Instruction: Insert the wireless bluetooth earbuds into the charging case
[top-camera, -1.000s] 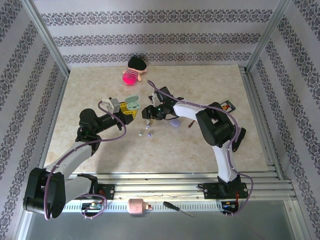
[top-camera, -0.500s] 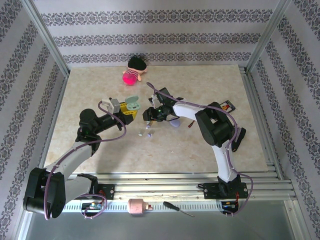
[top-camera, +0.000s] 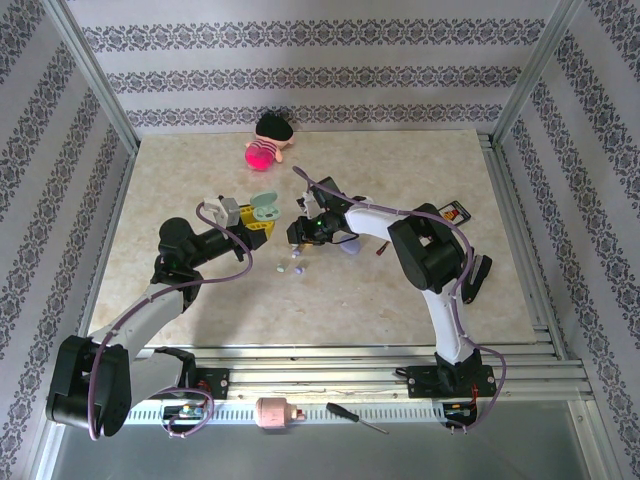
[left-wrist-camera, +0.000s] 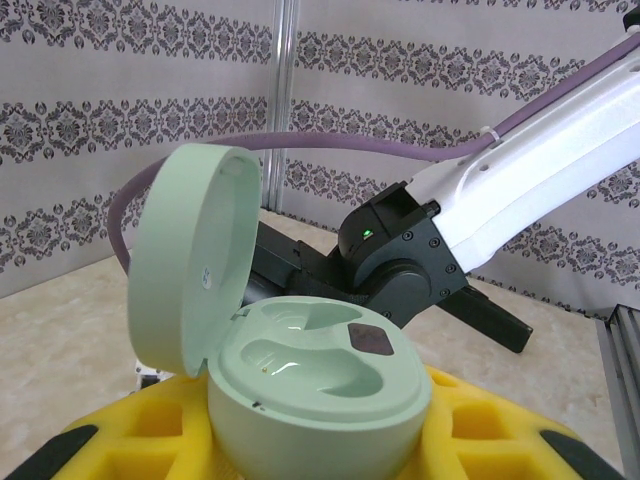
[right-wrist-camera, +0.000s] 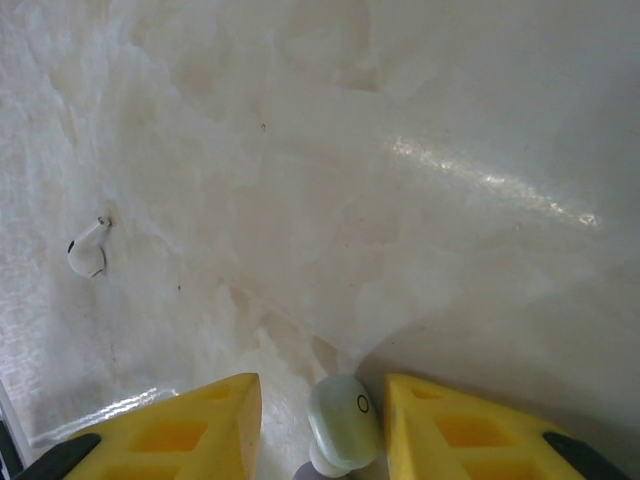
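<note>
- Patterned grey-and-white wallpaper closes in the cell on three sides. A pale marbled counter (top-camera: 400, 180) carries everything, and a plush doll (top-camera: 268, 142) lies near its far edge.
- The left claw (top-camera: 252, 224) is clamped on the mint charging case (left-wrist-camera: 320, 370), with its yellow pads (left-wrist-camera: 480, 425) seated against the base. The lid stands up and open, and both wells look empty.
- The right claw (right-wrist-camera: 322, 388) sits low over the counter, just right of the case. Its yellow fingers (right-wrist-camera: 200, 420) stand partly apart on either side of a mint earbud (right-wrist-camera: 343, 425). Bare counter shows between the bud and one finger, so I judge it not pinched yet.
- A whitish earbud (right-wrist-camera: 88, 248) lies loose on the counter, well apart from that claw.
- The step in hand, as I read it, is picking up the first bud, with nothing in the case so far.
- The next move calls for closing gently on the small glossy shell and lifting it cleanly. The bud then has to travel left to the open case and line up with a well.
- A slick bud could slip out sideways if the fingers meet it off-centre.
</note>
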